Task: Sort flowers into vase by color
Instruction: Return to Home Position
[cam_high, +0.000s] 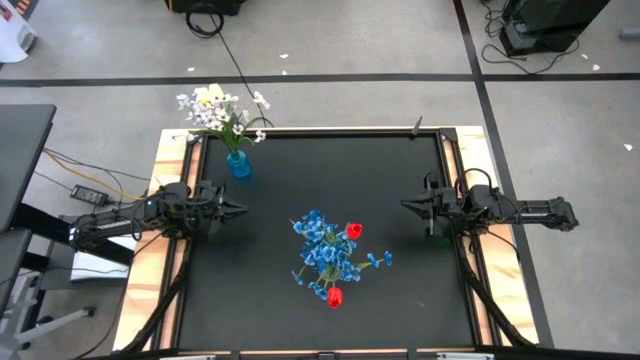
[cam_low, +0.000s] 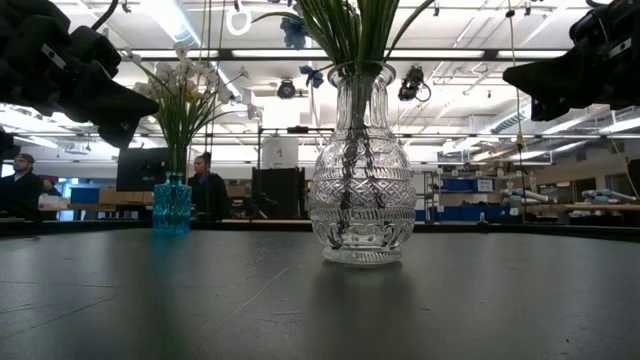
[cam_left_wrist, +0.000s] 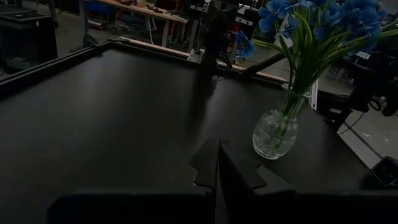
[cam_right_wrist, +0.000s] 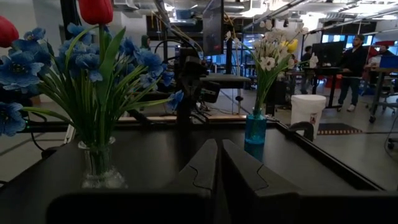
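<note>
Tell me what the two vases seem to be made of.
The big vase looks like clear pressed glass, perhaps plastic: stems show through its patterned wall. The small blue vase looks like tinted glass too, glossy and translucent.

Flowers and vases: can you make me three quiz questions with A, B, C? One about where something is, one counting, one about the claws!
1. Where is the blue vase?
A. the table's middle
B. a corner on the table's left side
C. the floor

2. How many red tulips are in the clear vase?
A. two
B. five
C. none

3. How are the left claw and right claw?
A. both shut, empty
B. both holding flowers
C. both wide open

Answers:
B: the high view shows it at that corner.
A: two red heads show among the blue flowers.
A: both wrist views show them closed on nothing.
</note>
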